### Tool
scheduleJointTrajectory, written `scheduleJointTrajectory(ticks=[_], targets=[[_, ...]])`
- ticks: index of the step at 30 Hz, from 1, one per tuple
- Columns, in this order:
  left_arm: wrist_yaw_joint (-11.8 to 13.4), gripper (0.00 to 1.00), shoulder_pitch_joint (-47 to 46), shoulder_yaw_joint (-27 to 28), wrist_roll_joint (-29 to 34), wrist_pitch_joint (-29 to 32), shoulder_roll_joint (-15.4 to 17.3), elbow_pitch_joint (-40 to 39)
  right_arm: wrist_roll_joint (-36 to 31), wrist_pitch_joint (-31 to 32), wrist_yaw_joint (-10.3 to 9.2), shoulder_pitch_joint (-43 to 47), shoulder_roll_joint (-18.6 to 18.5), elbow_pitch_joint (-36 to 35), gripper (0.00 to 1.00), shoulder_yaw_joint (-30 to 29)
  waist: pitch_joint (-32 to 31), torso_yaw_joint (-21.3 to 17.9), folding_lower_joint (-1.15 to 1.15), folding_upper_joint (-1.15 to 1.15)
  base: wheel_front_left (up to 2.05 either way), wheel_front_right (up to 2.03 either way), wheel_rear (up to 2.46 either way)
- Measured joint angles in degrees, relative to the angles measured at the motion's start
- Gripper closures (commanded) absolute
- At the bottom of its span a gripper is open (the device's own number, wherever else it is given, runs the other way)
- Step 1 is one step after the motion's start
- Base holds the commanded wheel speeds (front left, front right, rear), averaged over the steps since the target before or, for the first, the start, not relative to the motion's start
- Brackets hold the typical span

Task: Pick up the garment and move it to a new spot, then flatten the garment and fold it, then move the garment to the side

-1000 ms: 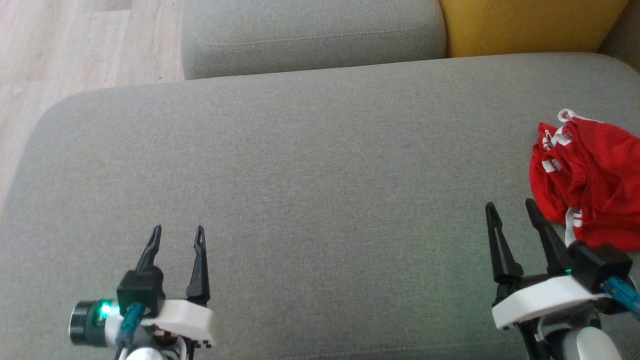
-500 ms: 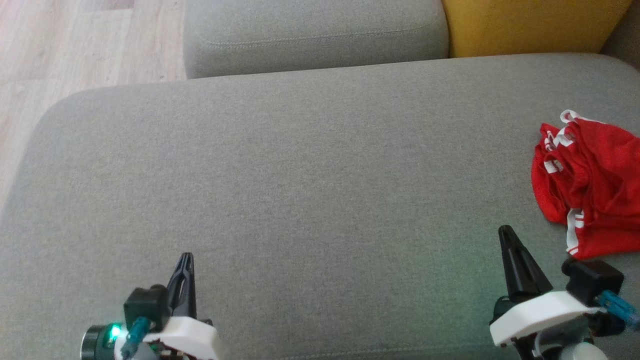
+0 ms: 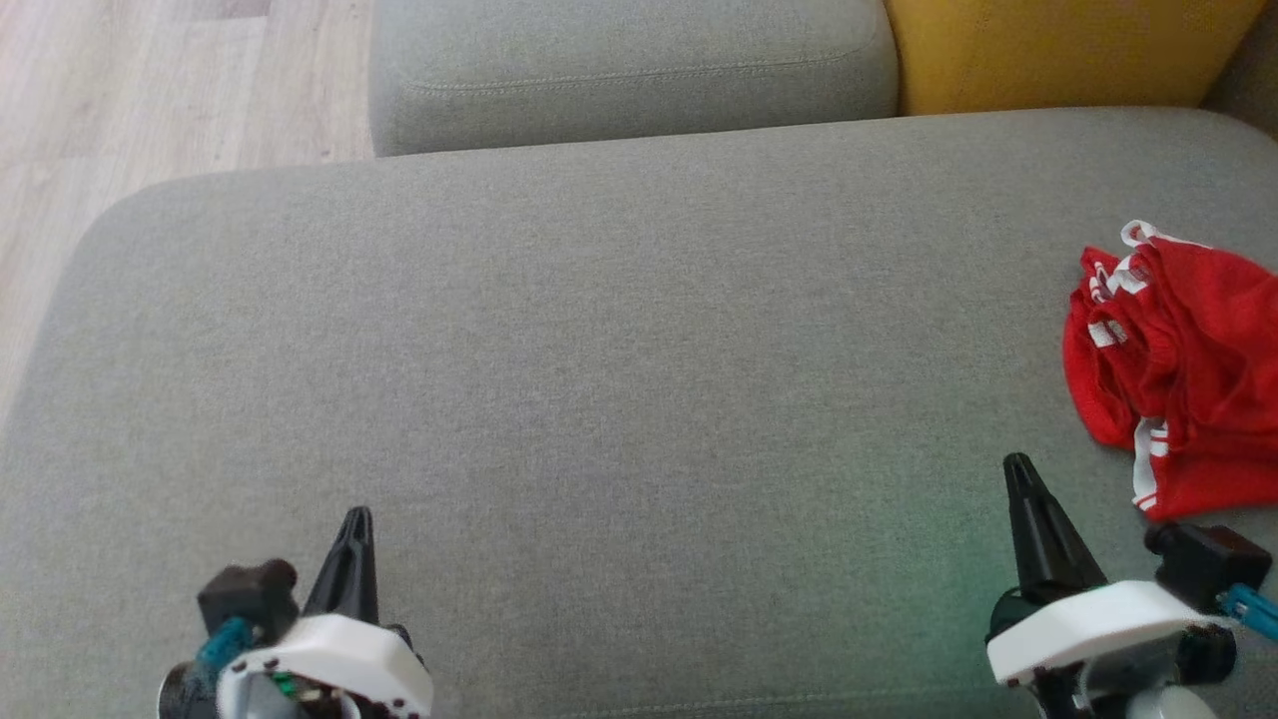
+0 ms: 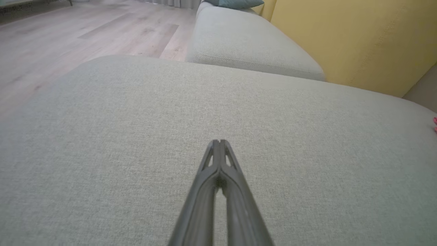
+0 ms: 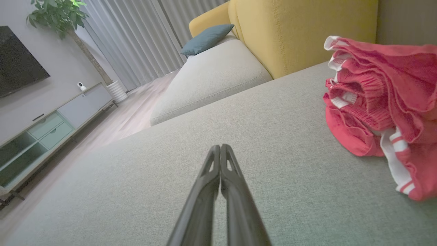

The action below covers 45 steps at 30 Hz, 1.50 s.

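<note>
The garment is a crumpled red heap with white stripe trim at the right edge of the grey couch seat. It also fills the right side of the right wrist view, garment, with its gathered elastic edge showing. My right gripper is shut and empty, near the front edge, a short way left of and nearer than the garment, apart from it. In its own view the right gripper has its fingers pressed together. My left gripper is shut and empty at the front left; the left gripper hovers over bare cushion.
A second grey cushion lies beyond the seat, with a yellow backrest at the back right. Wooden floor drops off to the left. A teal pillow, a TV cabinet and curtains stand far off.
Both grippers have closed from open and pulled back toward the front edge of the seat. The garment has not moved.
</note>
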Motion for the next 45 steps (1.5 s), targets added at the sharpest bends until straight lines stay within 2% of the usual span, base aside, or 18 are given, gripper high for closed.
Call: scheduleJointTrajectory(ticks=[45], targets=[[-9.1, 1.00, -2.6, 8.9, -29.2, 6.3, -3.4, 2.7, 30.1, 1.1, -0.01, -3.5, -0.3, 4.8, 1.00, -2.3, 0.1, 0.6, 0.00, 0.00, 0.00, 0.00, 0.00]])
